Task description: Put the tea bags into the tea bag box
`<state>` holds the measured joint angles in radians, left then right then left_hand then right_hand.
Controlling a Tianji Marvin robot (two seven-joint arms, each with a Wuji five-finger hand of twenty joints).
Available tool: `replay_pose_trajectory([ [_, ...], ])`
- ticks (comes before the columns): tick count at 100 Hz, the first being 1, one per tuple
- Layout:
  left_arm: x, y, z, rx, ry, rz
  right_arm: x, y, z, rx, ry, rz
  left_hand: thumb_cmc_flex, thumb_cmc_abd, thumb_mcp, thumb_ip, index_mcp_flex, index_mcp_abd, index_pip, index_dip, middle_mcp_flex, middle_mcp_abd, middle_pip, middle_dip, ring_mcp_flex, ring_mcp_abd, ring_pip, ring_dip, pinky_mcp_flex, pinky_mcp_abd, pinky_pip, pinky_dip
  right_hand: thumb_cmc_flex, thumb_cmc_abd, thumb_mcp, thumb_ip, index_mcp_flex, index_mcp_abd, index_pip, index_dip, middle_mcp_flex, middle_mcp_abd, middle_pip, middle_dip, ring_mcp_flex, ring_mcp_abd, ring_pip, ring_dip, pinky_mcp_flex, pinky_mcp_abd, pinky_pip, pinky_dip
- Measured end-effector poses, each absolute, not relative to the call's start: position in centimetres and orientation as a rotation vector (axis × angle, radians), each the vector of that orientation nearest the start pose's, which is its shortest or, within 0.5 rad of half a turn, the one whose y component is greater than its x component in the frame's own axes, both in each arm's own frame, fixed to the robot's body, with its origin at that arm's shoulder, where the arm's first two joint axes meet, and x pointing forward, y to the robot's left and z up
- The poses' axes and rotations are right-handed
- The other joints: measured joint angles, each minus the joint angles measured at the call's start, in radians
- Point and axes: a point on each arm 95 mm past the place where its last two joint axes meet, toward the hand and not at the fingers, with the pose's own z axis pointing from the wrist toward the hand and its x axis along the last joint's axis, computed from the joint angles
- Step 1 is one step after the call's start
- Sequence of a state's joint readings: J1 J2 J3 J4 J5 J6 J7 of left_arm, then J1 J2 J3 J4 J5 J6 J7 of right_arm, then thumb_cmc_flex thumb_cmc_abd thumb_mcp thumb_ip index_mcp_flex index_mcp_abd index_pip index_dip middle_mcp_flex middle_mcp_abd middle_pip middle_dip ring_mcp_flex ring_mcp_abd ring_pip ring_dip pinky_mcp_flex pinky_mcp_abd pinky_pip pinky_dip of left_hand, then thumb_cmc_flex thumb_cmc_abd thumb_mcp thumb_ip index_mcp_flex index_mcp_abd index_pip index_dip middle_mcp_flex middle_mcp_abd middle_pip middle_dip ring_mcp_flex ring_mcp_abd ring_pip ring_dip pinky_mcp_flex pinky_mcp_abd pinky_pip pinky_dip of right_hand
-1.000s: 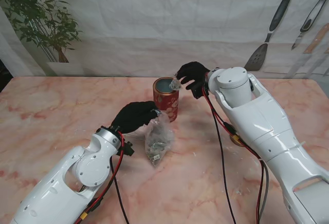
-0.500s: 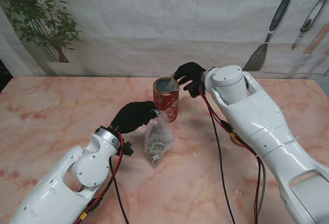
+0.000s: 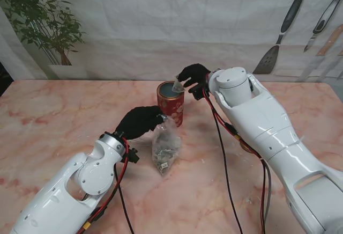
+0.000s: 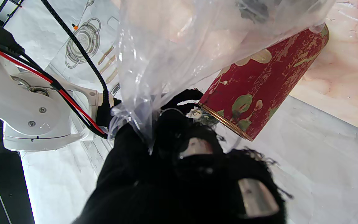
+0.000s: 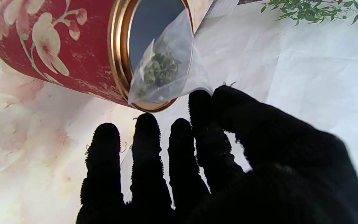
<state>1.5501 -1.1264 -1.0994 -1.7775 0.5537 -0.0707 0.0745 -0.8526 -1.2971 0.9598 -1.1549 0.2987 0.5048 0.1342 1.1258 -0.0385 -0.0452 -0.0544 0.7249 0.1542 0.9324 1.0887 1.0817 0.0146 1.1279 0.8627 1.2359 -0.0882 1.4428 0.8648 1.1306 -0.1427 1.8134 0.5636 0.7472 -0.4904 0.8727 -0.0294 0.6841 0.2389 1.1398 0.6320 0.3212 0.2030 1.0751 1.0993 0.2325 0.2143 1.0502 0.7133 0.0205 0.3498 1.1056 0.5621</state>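
One tea bag [image 5: 162, 70] masks tin's [image 5: 73, 46] interior.

A red floral cylindrical tin [image 3: 170, 102] stands upright mid-counter [image 3: 59, 121]. A clear plastic bag of tea bags [image 3: 165, 147] lies just nearer to me, touching it. A small clear tea bag [image 3: 178, 84] hangs over the tin's open mouth.

tin [image 3: 171, 103]: 1 | plastic bag [image 3: 165, 147]: 1 | held tea bag [image 5: 163, 74]: 1, maybe more bagged

Bench [image 3: 53, 121]: glossy pink marble-look top. Tin [image 3: 170, 102]: red printed metal, gilt rim, worn. Bag [image 3: 165, 145]: clear crinkled plastic. Tea bag [image 5: 163, 74]: sheer mesh. Fingers [image 5: 148, 146]: black knit cloth, fuzzy.
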Motion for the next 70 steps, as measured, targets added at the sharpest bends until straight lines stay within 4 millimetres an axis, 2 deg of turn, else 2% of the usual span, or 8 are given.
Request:
replay_pose_trajectory([
  [21, 38.04, -7.91, -26.43, -1.404, 1.288, -2.087, 56.6, 8.86, -22.89, -2.463, -0.848, -1.645, 0.0, 0.0, 0.0, 0.0, 0.0, 0.0, 0.0, 0.0, 0.0, 0.0, 0.0, 0.0, 0.0, 0.0, 0.0, 0.0, 0.0, 0.0, 0.0, 0.0, 0.0, 0.003, -0.03, -0.001, 0.006, -0.011, -0.005, -0.04, 0.0, 0.0, 0.0, -0.001, 0.009, 0.0, 0.0, -0.005, 0.0, 0.0, 0.0, 0.002],
  [22, 38.04, -7.91, -26.43, -1.404, 1.288, -2.087, 56.6, 8.87, -22.89, -2.465, -0.851, -1.646, 0.0, 0.0, 0.0, 0.0, 0.0, 0.0, 0.0, 0.0, 0.0, 0.0, 0.0, 0.0, 0.0, 0.0, 0.0, 0.0, 0.0, 0.0, 0.0, 0.0, 0.0, 0.003, -0.029, -0.017, 0.006, -0.011, -0.006, -0.043, 0.0, 0.0, 0.0, -0.001, 0.009, 0.0, 0.0, -0.005, 0.0, 0.0, 0.0, 0.002],
  [29, 38.04, -7.9, -26.44, -1.405, 1.289, -2.088, 56.63, 8.91, -22.89, -2.476, -0.85, -1.65, 0.0, 0.0, 0.0, 0.0, 0.0, 0.0, 0.0, 0.0, 0.0, 0.0, 0.0, 0.0, 0.0, 0.0, 0.0, 0.0, 0.0, 0.0, 0.0, 0.0, -0.002, 0.003, -0.039, -0.04, 0.006, -0.019, -0.011, -0.068, 0.0, -0.001, 0.0, -0.002, 0.019, 0.0, 0.0, -0.005, 0.0, 0.0, 0.0, 0.004],
  [35, 38.04, -7.91, -26.45, -1.406, 1.29, -2.088, 56.66, 8.88, -22.88, -2.488, -0.847, -1.658, 0.0, 0.0, 0.0, 0.0, 0.0, 0.0, 0.0, 0.0, 0.0, 0.0, 0.0, 0.0, 0.0, 0.0, 0.0, 0.0, 0.0, 0.0, 0.0, 0.0, -0.061, -0.009, -0.05, -0.04, 0.007, -0.021, -0.033, -0.092, 0.0, -0.001, 0.0, -0.004, 0.019, 0.0, 0.0, -0.001, 0.0, 0.0, 0.0, 0.01],
  [38, 38.04, -7.9, -26.46, -1.406, 1.29, -2.089, 56.67, 8.87, -22.89, -2.494, -0.852, -1.661, 0.0, 0.0, 0.0, 0.0, 0.0, 0.0, 0.0, 0.0, 0.0, 0.0, 0.0, 0.0, 0.0, 0.0, 0.0, 0.0, 0.0, 0.0, 0.0, 0.0, -0.066, -0.009, -0.049, -0.054, 0.014, -0.021, -0.047, -0.095, 0.0, -0.001, 0.0, -0.004, 0.019, 0.0, 0.0, -0.001, 0.0, 0.0, 0.0, 0.01],
  [43, 38.04, -7.91, -26.47, -1.407, 1.29, -2.089, 56.67, 8.85, -22.92, -2.502, -0.865, -1.664, 0.0, 0.0, 0.0, 0.0, 0.0, 0.0, 0.0, 0.0, 0.0, 0.0, 0.0, 0.0, 0.0, 0.0, 0.0, 0.0, 0.0, 0.0, 0.0, 0.0, -0.099, -0.009, -0.049, -0.052, 0.015, -0.022, -0.071, -0.097, 0.0, -0.001, 0.0, -0.013, 0.019, 0.0, 0.0, -0.001, 0.0, 0.0, 0.0, 0.01],
  [56, 38.03, -7.95, -26.48, -1.406, 1.291, -2.09, 56.64, 8.84, -22.91, -2.519, -0.873, -1.658, 0.0, 0.0, 0.0, 0.0, 0.0, 0.0, 0.0, 0.0, 0.0, 0.0, 0.0, 0.0, 0.0, 0.0, 0.0, 0.0, 0.0, 0.0, 0.0, 0.0, -0.212, -0.009, -0.057, -0.052, 0.042, -0.022, -0.162, -0.013, 0.0, -0.001, 0.0, -0.013, 0.019, 0.0, 0.0, -0.001, 0.0, 0.0, 0.0, 0.01],
  [70, 38.03, -7.96, -26.47, -1.405, 1.29, -2.091, 56.64, 8.88, -22.84, -2.521, -0.894, -1.657, 0.0, 0.0, 0.0, 0.0, 0.0, 0.0, 0.0, 0.0, 0.0, 0.0, 0.0, 0.0, 0.0, 0.0, 0.0, 0.0, 0.0, 0.0, 0.0, 0.0, -0.223, -0.009, -0.047, -0.05, 0.037, -0.023, -0.195, 0.042, 0.0, -0.002, 0.0, -0.013, 0.019, 0.0, 0.0, 0.0, 0.0, 0.0, 0.0, 0.01],
])
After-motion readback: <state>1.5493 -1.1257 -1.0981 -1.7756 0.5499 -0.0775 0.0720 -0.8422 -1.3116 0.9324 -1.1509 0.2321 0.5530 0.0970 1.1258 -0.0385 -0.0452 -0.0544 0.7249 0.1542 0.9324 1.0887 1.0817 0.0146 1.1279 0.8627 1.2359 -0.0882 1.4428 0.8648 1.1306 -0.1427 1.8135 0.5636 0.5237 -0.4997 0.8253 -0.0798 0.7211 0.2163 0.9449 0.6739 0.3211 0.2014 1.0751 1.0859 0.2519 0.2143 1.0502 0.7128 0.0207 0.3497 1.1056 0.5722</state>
